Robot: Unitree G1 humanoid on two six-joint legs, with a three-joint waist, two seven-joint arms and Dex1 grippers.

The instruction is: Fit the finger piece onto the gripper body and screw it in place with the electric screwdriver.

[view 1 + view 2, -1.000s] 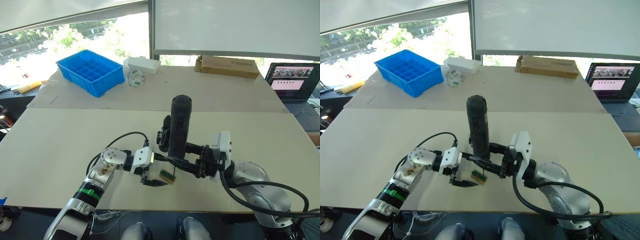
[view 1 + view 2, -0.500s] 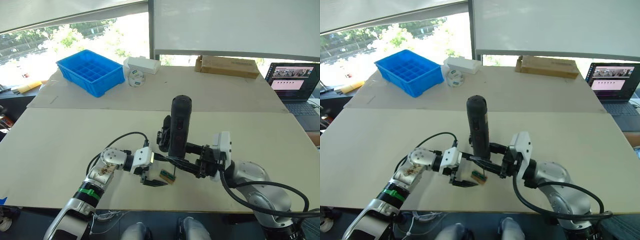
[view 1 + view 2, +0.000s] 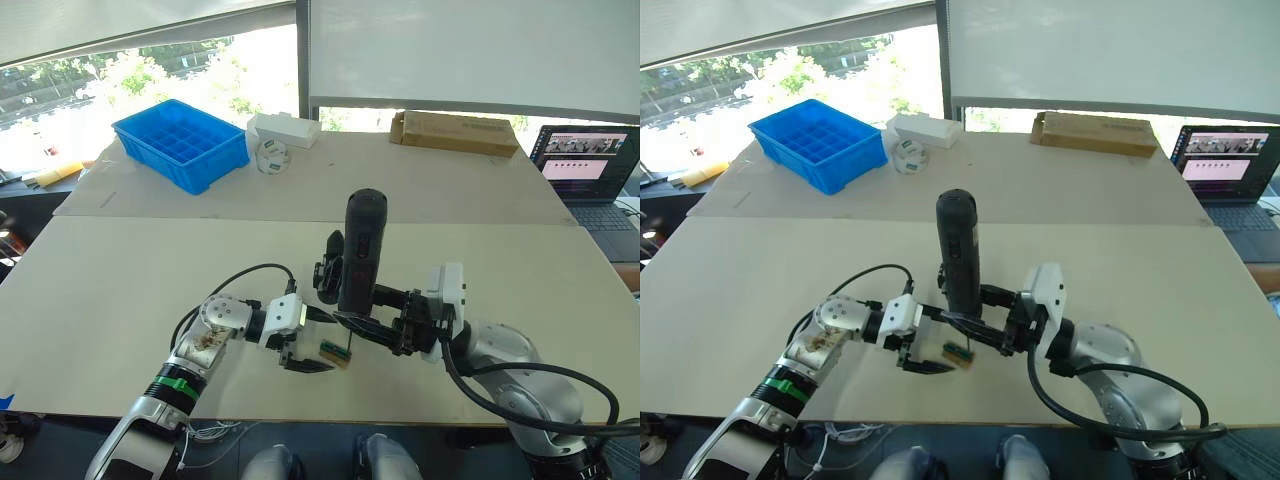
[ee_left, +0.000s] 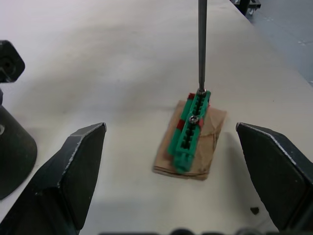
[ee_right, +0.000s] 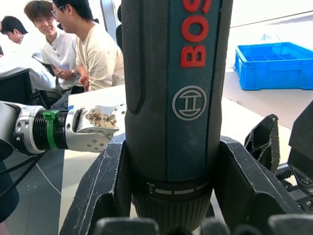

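One thick black cylindrical electric screwdriver (image 3: 361, 250), one small green-topped brown block (image 4: 190, 134), one blue compartmented plastic bin (image 3: 181, 143), one flat cardboard box (image 3: 456, 132), one open laptop (image 3: 587, 176).

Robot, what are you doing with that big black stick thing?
The right gripper is shut on the electric screwdriver, holding it upright. Its thin metal bit touches one end of a small green-topped block lying on the table. The left gripper hangs open on either side of that block, not touching it. The gripper body sits just left of the screwdriver.
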